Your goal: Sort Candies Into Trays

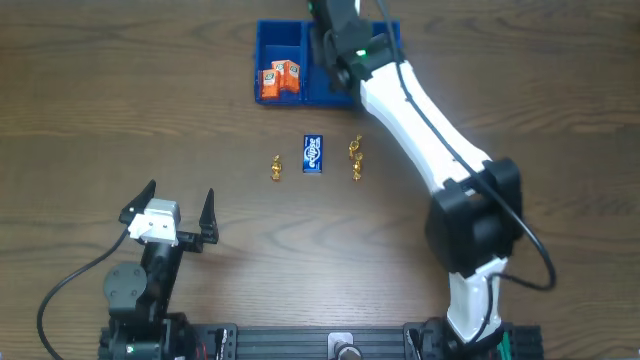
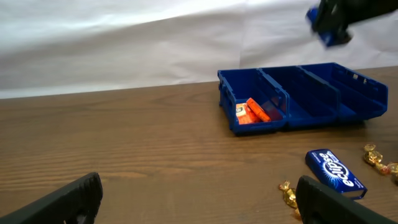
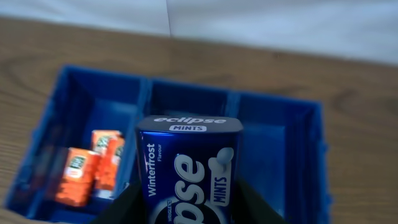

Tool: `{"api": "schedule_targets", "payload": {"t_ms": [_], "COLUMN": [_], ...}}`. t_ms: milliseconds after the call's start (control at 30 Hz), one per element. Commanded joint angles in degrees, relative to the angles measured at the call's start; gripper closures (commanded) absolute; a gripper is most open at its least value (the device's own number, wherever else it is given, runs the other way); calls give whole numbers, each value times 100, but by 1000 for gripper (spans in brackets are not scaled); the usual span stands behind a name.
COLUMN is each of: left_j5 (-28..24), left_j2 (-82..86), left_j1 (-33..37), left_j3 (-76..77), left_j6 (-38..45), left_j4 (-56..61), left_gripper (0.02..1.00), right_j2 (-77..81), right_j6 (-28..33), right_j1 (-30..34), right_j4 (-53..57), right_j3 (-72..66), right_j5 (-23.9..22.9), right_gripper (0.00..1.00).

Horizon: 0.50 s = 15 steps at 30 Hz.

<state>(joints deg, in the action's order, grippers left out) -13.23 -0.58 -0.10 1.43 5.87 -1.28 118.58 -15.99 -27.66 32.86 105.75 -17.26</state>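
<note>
Mint tin (image 3: 186,163) within right tool (image 3: 186,214)

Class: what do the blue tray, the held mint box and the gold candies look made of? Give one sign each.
Blue tray: likely moulded plastic, thin uniform walls, dull sheen. Mint box: glossy printed metal or plastic, unclear; highlights on rounded edges. Gold candies: shiny foil-like wrappers, glinting gold.

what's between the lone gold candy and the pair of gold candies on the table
A blue mint tin lies between the lone gold candy and the gold pair, touching neither, as the top view shows.
</note>
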Motion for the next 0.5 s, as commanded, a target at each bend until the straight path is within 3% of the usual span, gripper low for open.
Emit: {"api": "schedule_targets", "payload": {"t_ms": [33,500], "left_j5": [-122,-125], "left_j2": [37,37], "left_j1": [17,17], "left_j3": [-116,-116], "left_j6": [37,37], "left_j4": [-181,-181], "left_gripper": [20,23], "right_j2": [389,944], "right_j6": [-354,-752], "right_j1": [-9,-37], "right_j4": [-166,-463], "right_j3": [76,74], "right_j5": [-31,-9], "right_gripper": [965,965]}}
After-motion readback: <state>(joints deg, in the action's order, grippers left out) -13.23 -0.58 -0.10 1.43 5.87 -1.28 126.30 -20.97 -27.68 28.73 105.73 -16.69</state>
